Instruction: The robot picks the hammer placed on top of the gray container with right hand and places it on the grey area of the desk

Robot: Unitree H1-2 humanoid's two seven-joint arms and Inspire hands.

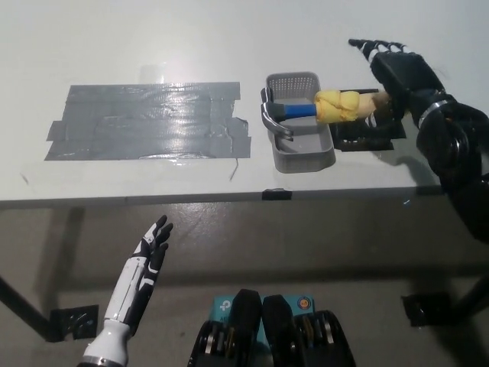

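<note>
I read this as a robot lab or test bench: a plain white desk point(153, 46) with a patch of grey tape point(145, 122) left of centre, bare concrete floor point(306, 252) near me.

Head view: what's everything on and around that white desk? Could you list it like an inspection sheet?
Surface: white desk with a grey taped area.
Job's things: blue-necked hammer with yellow-wrapped handle lying across the gray perforated container.
Clutter: black mat beside the container.
Hands: black right hand over the handle's end, grip unclear; white left hand open, resting below the desk edge.
Cables: nothing seen.
Surroundings: floor, black desk feet.
</note>
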